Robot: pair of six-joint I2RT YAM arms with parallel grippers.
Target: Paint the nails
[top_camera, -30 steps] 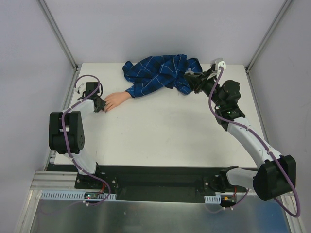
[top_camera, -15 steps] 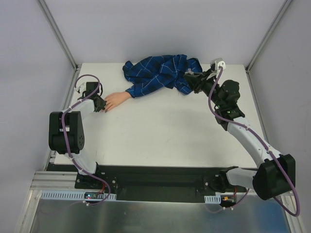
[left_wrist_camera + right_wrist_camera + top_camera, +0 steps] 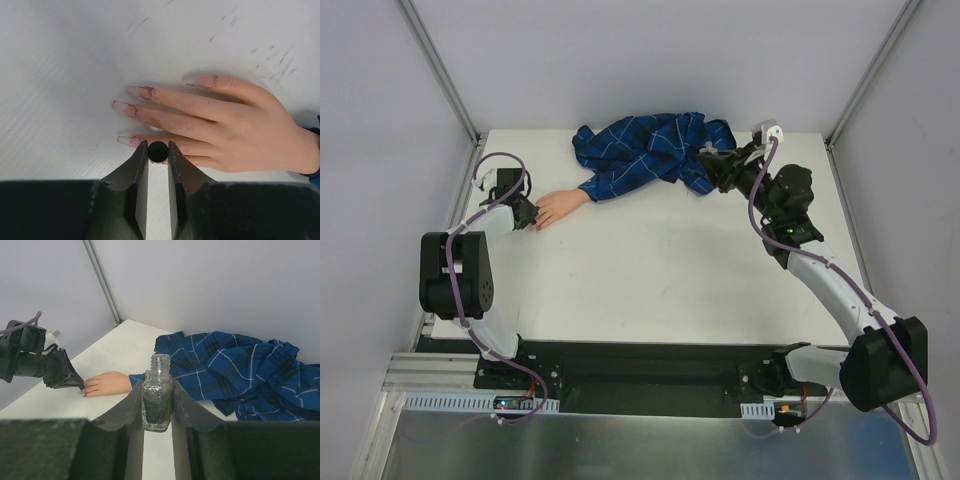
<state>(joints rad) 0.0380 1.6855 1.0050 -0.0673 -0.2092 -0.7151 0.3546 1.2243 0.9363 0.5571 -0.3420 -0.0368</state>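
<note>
Nails [image 3: 131, 110] stained — wrist view only, bottle [image 3: 157, 402] uncapped

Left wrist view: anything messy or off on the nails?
Yes: purplish polish is smeared patchily past the nails onto the dummy hand's fingertip skin. The table nearby shows dark scuffs.

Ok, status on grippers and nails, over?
Left gripper shut on small black tool, over the dummy hand. Right gripper shut on open glitter bottle, upright. Nails smeared purplish. Left gripper and tool blocking one of them.
</note>
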